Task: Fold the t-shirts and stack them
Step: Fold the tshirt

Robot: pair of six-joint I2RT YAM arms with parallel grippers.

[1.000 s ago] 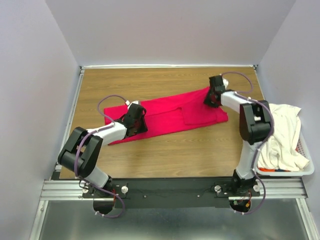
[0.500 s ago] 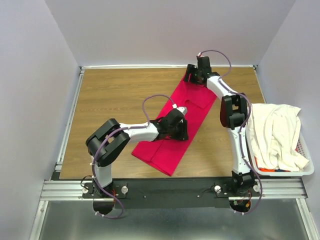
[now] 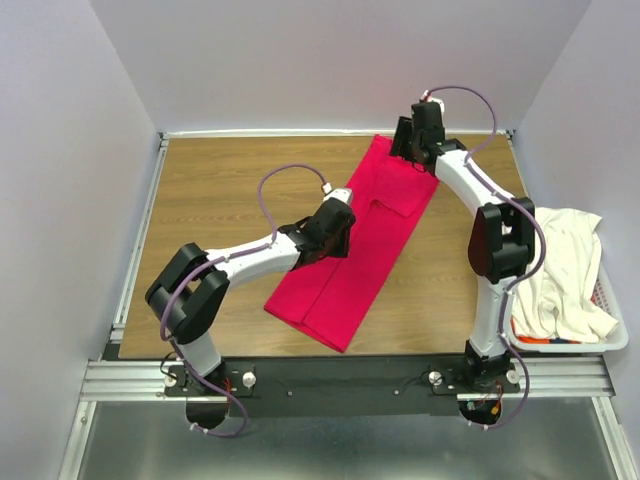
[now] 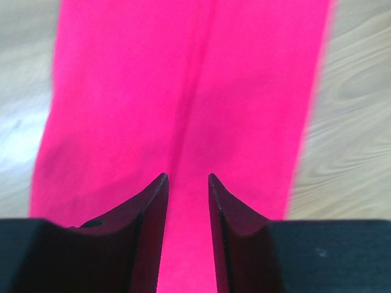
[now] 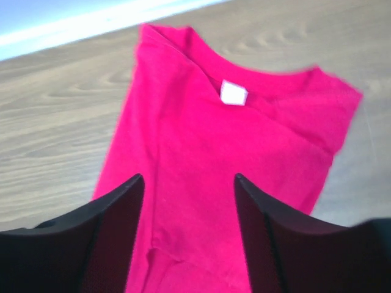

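Note:
The crimson-red t-shirt [image 3: 370,250], folded into a long strip, lies flat and diagonal on the wooden table, collar at the far end. My left gripper [image 3: 330,238] hovers over the strip's middle left edge. In the left wrist view its jaws [image 4: 186,177] stand narrowly apart with flat red cloth [image 4: 183,79] beneath and nothing gripped. My right gripper [image 3: 410,150] is over the collar end, wide open [image 5: 188,177] and empty above the shirt [image 5: 201,134], whose white neck label [image 5: 233,93] shows. The cream-white t-shirt [image 3: 555,270] lies crumpled in the basket.
The white slatted laundry basket [image 3: 615,340] sits at the table's right edge beside the right arm. Grey walls enclose the table on the left, back and right. Bare wood [image 3: 220,180] lies left of the red shirt.
The red shirt swung from lying across the table to lying diagonally. Since half a second ago, my left gripper moved up-left and my right gripper shifted right, both off the cloth.

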